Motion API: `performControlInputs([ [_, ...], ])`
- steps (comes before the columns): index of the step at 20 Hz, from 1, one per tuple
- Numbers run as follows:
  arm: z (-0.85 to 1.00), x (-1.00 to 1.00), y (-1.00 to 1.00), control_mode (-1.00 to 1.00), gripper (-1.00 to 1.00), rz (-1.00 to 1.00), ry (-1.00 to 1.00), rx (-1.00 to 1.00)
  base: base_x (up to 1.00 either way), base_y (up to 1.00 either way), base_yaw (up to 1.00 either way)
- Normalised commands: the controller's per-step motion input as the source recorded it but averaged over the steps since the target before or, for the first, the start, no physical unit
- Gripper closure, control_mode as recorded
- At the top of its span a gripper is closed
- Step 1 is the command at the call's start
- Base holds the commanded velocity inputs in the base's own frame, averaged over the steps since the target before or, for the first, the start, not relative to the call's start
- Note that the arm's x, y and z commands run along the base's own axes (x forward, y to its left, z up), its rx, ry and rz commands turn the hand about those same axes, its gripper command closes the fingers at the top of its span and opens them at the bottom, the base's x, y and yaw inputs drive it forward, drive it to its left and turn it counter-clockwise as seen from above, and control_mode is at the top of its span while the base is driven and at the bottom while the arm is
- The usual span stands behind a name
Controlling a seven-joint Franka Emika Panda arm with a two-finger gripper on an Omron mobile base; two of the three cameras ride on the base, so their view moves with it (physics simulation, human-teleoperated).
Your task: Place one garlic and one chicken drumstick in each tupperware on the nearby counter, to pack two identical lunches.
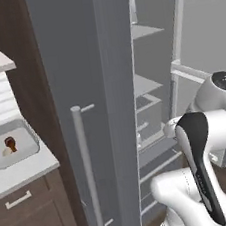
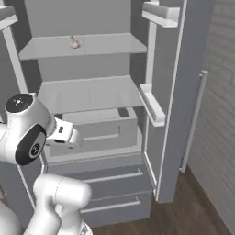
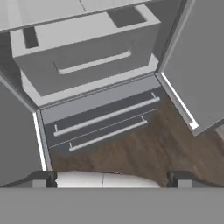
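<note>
Faced the open fridge [image 2: 92, 105] with gripper [image 3: 112, 178] spread wide and empty, garlic [image 2: 74, 42] at eleven o'clock on the upper shelf [image 2: 110, 45]; probably best approached slowly from above

My arm [image 1: 203, 173] is glossy white plastic with shiny black joints. The fridge doors [image 1: 81, 89] look like matt grey metal, their bar handle [image 1: 86, 169] brushed silver. The floor [image 3: 144, 148] is brown grained wood. The table [image 1: 22, 172] is smooth and pale over dark wood cabinets [image 1: 33, 216].
</note>
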Motion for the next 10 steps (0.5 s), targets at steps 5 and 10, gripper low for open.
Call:
performControlInputs([
  [5, 0.00, 0.00, 0.00, 1.00, -1.00, 0.00, 0.00, 0.00, 0.41, -0.71, 0.65],
  [10, 0.00, 0.00, 0.00, 1.00, -1.00, 0.00, 0.00, 0.00, 0.45, 0.00, 0.15],
])
